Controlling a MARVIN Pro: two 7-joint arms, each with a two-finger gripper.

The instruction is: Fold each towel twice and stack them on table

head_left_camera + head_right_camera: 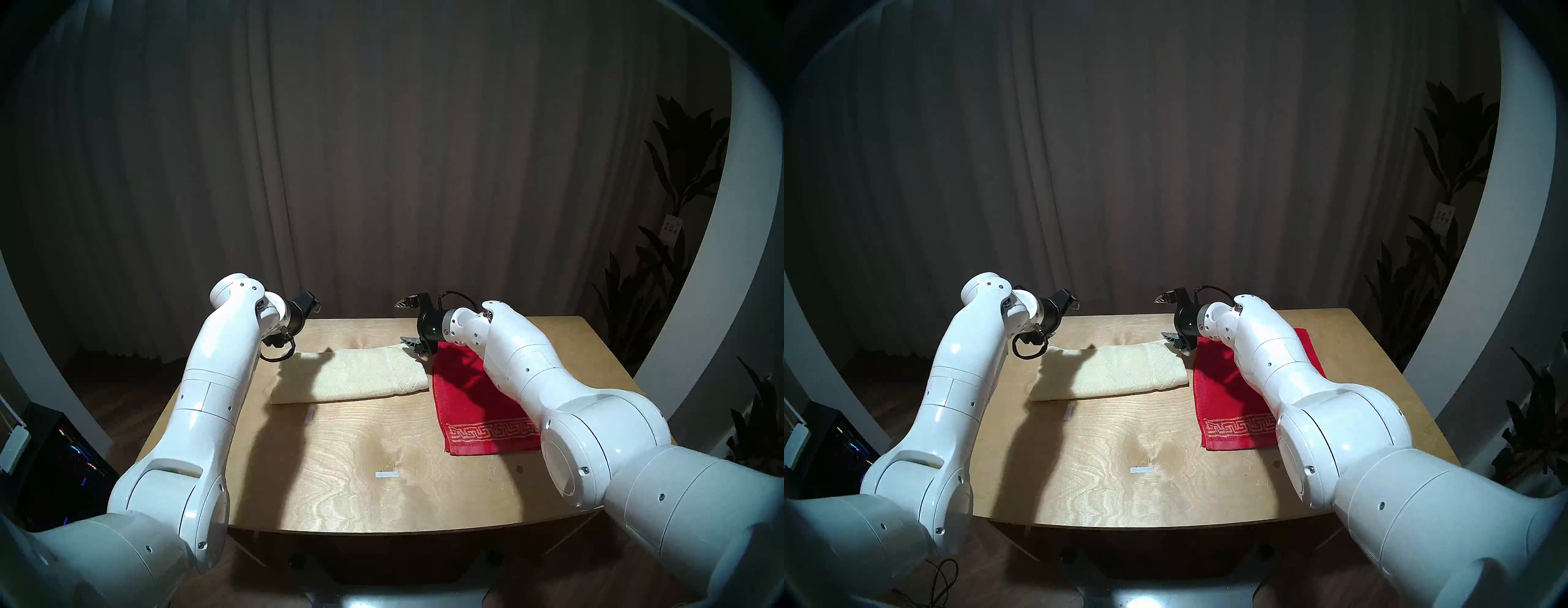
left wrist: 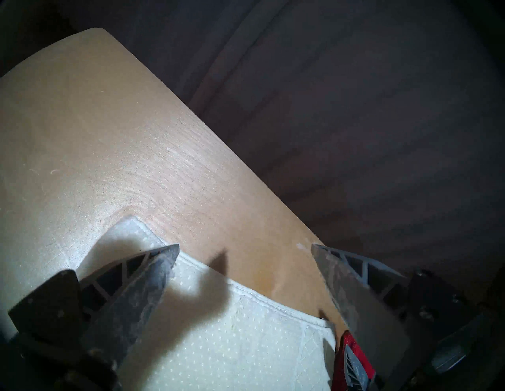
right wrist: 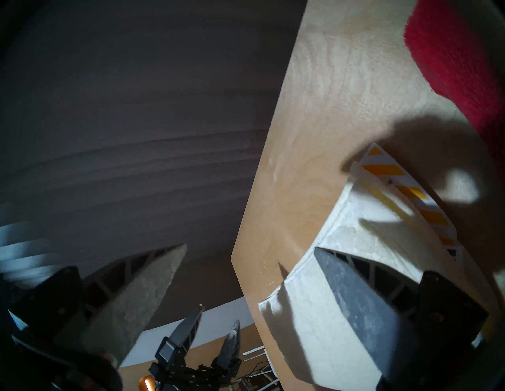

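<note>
Red towel [image 1: 466,395] partly hidden behind right arm [image 1: 551,382].

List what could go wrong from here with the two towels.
1. The cream dotted terry towel and red terry towel with gold key border lie edge to edge; regrasping one may drag the other.
2. The open right gripper has one finger low over the cream towel's corner and could snag it.

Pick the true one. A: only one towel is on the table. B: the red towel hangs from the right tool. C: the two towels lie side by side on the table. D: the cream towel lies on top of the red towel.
C: the cream towel and the red towel lie beside each other on the table, neither one stacked or lifted.
</note>
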